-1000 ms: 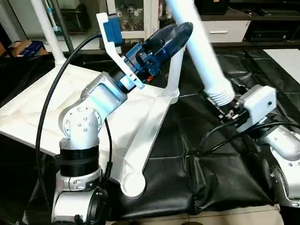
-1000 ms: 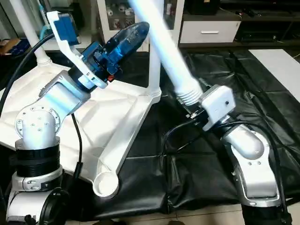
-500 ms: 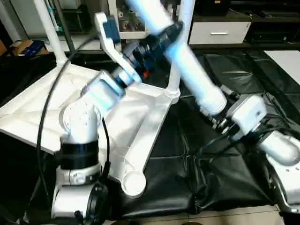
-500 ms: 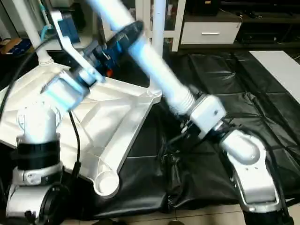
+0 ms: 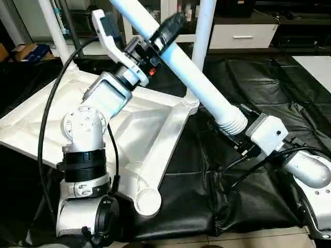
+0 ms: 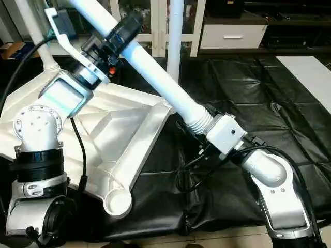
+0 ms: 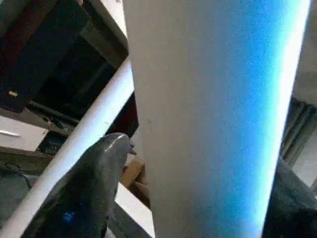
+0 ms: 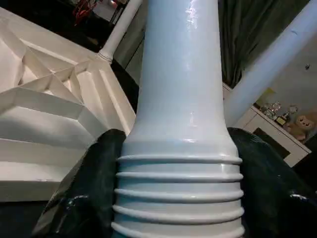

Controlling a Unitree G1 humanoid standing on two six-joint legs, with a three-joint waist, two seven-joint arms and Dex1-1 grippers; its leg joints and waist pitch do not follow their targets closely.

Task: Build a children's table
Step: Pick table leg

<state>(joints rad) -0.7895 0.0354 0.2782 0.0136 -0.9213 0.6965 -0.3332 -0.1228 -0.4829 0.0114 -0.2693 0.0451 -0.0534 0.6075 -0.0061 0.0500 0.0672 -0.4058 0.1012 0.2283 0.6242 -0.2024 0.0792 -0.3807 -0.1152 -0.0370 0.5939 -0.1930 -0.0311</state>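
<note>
In the head views we see the white table top (image 5: 129,129) lying upside down on a black sheet (image 5: 248,93), filling the left half of the frame. Its ribs face up. Two legs already stand up in its corner sockets: one leg (image 5: 54,31) at the upper left and another leg (image 5: 202,36) near the top middle. The near corner socket (image 5: 147,199), low in the middle of the frame, is an open round cup, and we see nothing in it.

We hold a loose leg (image 5: 191,77) slanting from the upper left down to the right. Our right gripper (image 5: 239,138) has its two black fingers shut around the ridged screw end (image 5: 230,121) of this leg. Our left gripper (image 5: 161,32) sits higher up on the same leg, near the top of the frame, with a finger on each side.

The right wrist view shows what the head views do not: the screw ridges up close (image 8: 178,188), with one black finger (image 8: 86,193) pressed on each side. The left wrist view shows the smooth tube (image 7: 208,114) between two dark fingers (image 7: 84,193). We cannot tell there if they squeeze it.

Behind, in the head views, a white cabinet (image 5: 235,33) has a drawer.
</note>
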